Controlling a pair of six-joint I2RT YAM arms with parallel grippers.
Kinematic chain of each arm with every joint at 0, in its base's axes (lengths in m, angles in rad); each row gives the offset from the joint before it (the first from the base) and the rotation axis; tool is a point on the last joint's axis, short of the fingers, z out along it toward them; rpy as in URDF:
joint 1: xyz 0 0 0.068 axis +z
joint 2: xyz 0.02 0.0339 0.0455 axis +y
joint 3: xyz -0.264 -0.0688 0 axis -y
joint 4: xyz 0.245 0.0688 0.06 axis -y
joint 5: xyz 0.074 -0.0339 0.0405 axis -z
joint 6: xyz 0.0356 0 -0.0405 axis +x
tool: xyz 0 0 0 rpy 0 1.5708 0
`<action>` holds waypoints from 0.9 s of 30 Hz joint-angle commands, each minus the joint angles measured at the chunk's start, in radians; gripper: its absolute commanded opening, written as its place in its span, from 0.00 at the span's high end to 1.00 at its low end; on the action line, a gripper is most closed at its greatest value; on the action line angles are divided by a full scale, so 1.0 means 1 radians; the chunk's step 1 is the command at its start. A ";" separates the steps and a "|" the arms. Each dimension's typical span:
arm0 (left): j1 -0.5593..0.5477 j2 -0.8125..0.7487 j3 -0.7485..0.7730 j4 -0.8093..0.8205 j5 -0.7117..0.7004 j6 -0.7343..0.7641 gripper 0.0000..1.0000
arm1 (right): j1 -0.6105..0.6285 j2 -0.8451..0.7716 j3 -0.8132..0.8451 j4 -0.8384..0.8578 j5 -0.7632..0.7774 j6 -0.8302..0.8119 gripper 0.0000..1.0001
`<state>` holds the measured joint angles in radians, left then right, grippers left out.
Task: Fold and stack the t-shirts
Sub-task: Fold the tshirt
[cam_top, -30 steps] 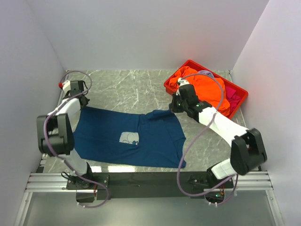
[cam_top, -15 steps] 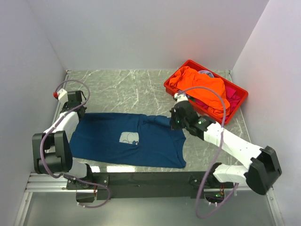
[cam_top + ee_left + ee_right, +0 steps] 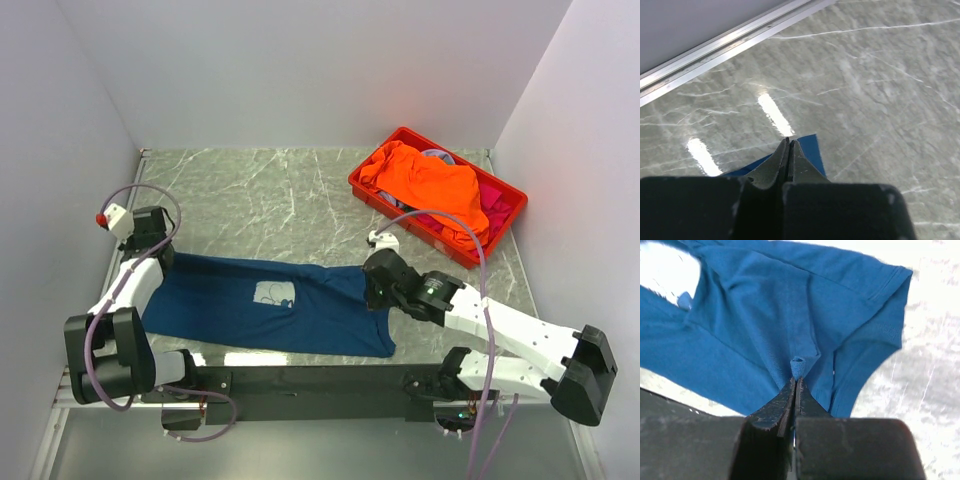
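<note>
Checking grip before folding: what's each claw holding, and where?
Both hold the dark navy-blue cloth t-shirt: left claw pinches a corner, right claw a fold beside a sleeve.

Table [image 3: 260, 190]: you have everything lying on it, ahead of both arm bases.
Spread t-shirt [image 3: 230, 310]: flat on your near half, running from the left side to the middle.
Crate [image 3: 515, 208]: far right, behind the spread t-shirt's right end.
Heaped t-shirts [image 3: 425, 180]: inside the crate.
Left gripper [image 3: 788, 142]: at your shirt's far-left corner.
Right gripper [image 3: 795, 382]: on the shirt's right end.
</note>
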<state>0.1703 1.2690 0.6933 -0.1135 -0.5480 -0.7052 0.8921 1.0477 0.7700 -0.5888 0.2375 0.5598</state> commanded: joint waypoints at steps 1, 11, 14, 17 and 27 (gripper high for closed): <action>0.021 0.006 -0.017 0.031 -0.050 -0.027 0.99 | 0.045 -0.043 -0.017 -0.066 0.054 0.071 1.00; 0.032 -0.046 -0.074 0.023 -0.073 -0.046 0.99 | 0.122 -0.052 -0.026 -0.135 0.094 0.147 1.00; 0.032 -0.085 -0.104 0.018 -0.087 -0.059 0.99 | 0.136 -0.054 -0.028 -0.150 0.102 0.163 1.00; 0.034 -0.118 -0.136 0.006 -0.101 -0.069 0.99 | 0.154 -0.064 -0.026 -0.169 0.111 0.178 1.00; 0.032 -0.157 -0.178 -0.032 -0.138 -0.100 0.99 | 0.225 -0.083 -0.037 -0.215 0.126 0.248 1.00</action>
<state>0.1970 1.1213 0.5255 -0.1425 -0.6403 -0.7815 1.1011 0.9817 0.7456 -0.7738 0.3256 0.7647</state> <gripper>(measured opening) 0.014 0.008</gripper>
